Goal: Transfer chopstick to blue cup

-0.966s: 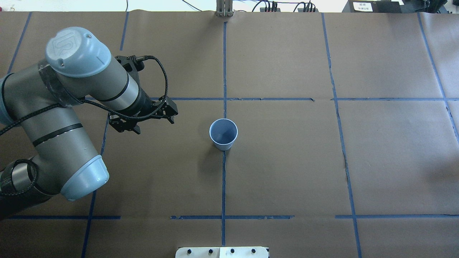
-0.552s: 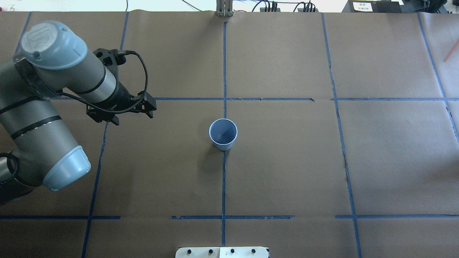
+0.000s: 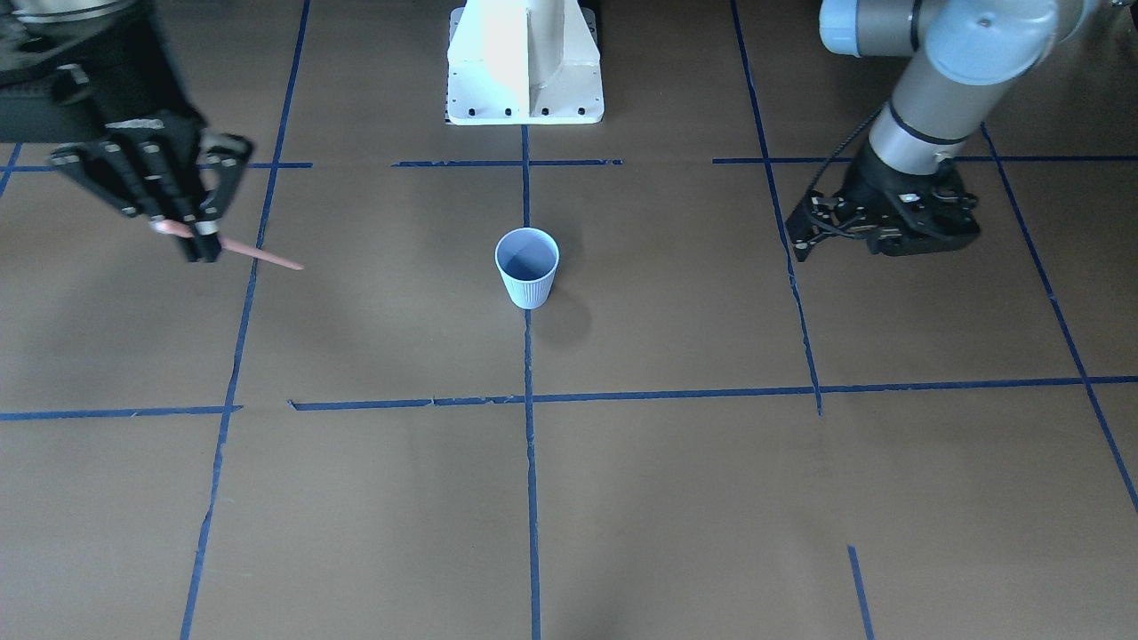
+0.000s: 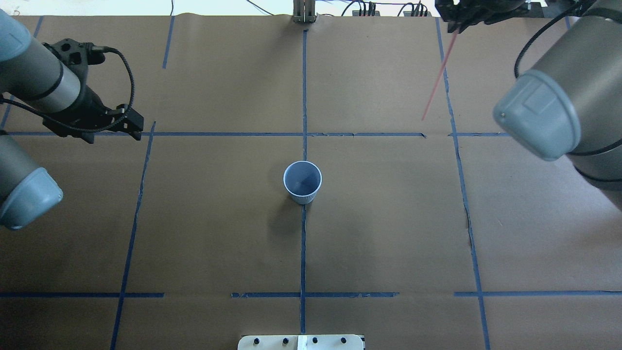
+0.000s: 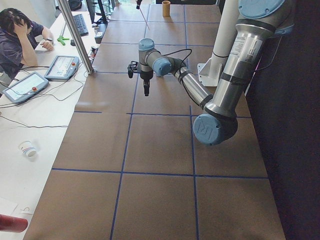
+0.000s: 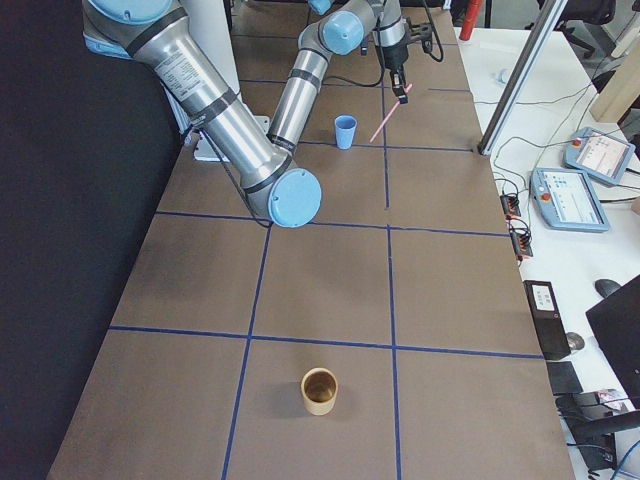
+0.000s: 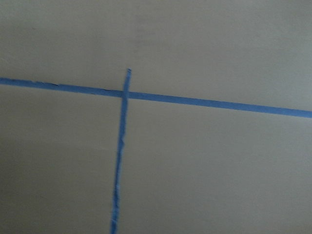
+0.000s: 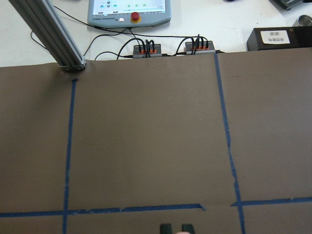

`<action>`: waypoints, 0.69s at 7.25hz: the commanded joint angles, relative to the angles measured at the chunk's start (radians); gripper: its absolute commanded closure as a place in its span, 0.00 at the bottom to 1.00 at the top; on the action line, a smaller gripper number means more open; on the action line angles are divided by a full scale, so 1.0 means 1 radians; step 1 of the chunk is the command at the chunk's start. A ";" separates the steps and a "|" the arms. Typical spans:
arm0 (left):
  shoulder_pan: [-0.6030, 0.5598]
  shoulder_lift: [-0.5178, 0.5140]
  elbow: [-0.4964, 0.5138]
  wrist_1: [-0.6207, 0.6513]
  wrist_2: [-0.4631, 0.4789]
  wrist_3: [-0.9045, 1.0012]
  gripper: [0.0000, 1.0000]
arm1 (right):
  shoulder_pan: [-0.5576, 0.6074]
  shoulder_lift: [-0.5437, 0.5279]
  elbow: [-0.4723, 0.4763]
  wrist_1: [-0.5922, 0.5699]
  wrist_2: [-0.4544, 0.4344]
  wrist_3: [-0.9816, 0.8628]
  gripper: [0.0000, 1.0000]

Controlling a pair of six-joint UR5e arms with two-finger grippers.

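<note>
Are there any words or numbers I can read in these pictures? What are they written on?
Nothing here can be read for certain.
White label on the black box: the print is too small to read.
Teach pendant screen: too small and cut off by the picture's edge.
Raised mark on the right arm's joint cap: not legible.

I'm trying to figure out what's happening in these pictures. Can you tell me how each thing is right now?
chopstick: slanted in the air, held at one end, not in the blue cup.
blue cup: upright, empty.
right gripper: shut on the chopstick.
left gripper: open, holding nothing.
brown cup: upright, far along the table.
</note>
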 commanded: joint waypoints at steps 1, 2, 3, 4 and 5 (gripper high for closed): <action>-0.113 0.088 0.002 0.000 -0.057 0.183 0.00 | -0.164 0.094 -0.008 0.004 -0.128 0.130 1.00; -0.124 0.102 0.006 0.000 -0.059 0.202 0.00 | -0.234 0.098 -0.016 0.057 -0.188 0.151 1.00; -0.124 0.105 0.011 -0.006 -0.059 0.203 0.00 | -0.300 0.104 -0.027 0.097 -0.257 0.155 1.00; -0.124 0.107 0.016 -0.008 -0.059 0.203 0.00 | -0.346 0.133 -0.071 0.121 -0.300 0.210 1.00; -0.124 0.107 0.017 -0.009 -0.059 0.203 0.00 | -0.402 0.145 -0.106 0.139 -0.363 0.217 1.00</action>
